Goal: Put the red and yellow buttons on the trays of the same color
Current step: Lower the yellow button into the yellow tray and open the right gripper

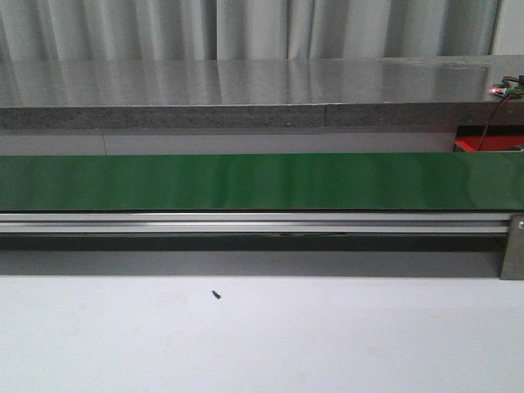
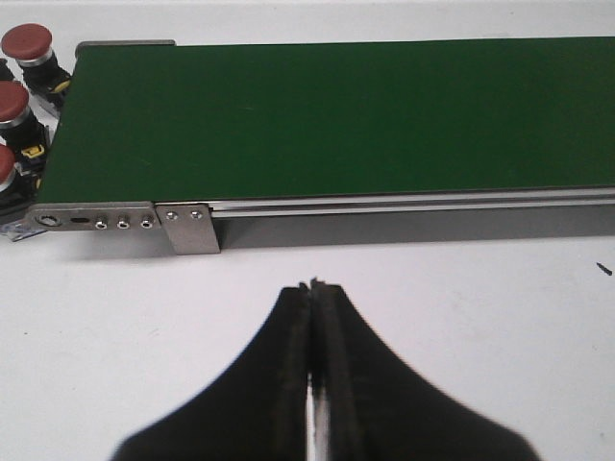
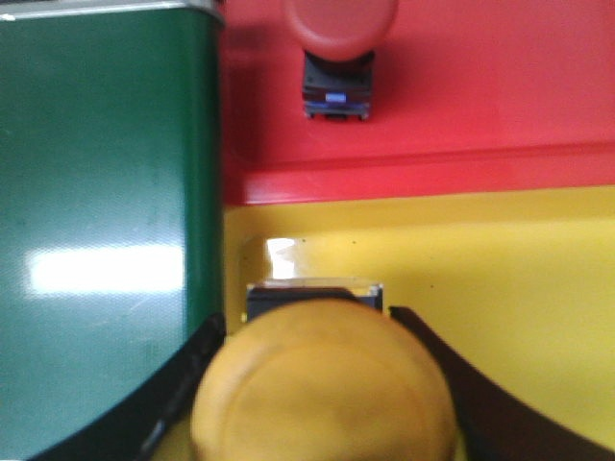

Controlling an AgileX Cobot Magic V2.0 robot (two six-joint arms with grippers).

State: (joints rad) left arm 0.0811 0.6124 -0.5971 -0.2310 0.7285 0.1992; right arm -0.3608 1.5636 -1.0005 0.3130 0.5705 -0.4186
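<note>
Gripped by the right gripper (image 3: 317, 384) above the yellow tray (image 3: 519, 259), the yellow button (image 3: 322, 384) could bounce out if dropped; left gripper (image 2: 314, 288) closed, empty.

Long flat conveyor belt (image 1: 246, 182): plain dark green, no pattern, framed by a silver aluminium rail (image 1: 246, 223). White matte tabletop (image 1: 262, 344) is marked by one small black speck (image 1: 216, 294) in front of the belt. Grey speckled stone ledge (image 1: 246, 94) is seen behind the belt. Beside the belt's left end, three round mushroom-head push buttons (image 2: 26, 43) are capped red on black-and-yellow bodies. At the belt's right end, a glossy red plastic tray (image 3: 480, 106) carries a red-capped black button (image 3: 338, 38); the adjoining glossy yellow plastic tray (image 3: 519, 279) is paired with a yellow-domed button (image 3: 322, 384). Both grippers' fingers are black.
</note>
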